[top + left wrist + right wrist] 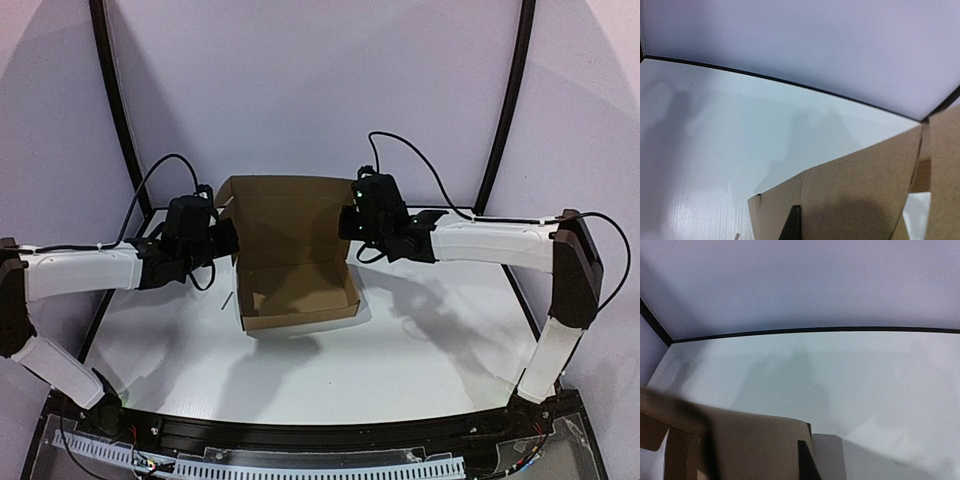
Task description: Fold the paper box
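The paper box (297, 285) is brown cardboard, standing in the middle of the white table with its shallow tray formed and its lid panel (287, 212) raised at the back. My left gripper (228, 240) is at the lid's left edge. In the left wrist view it (796, 210) is shut on a brown flap (855, 190), with one black fingertip (792, 225) showing in front of the card. My right gripper (350, 222) is at the lid's right edge. In the right wrist view it (805, 445) is shut on a flap (750, 445), with one dark fingertip (807, 465) showing.
The white table (420, 340) is bounded by a black rim and pale curved walls behind. A black frame post (505, 110) rises at the back right, and another (112, 100) at the back left. Cables loop over both wrists.
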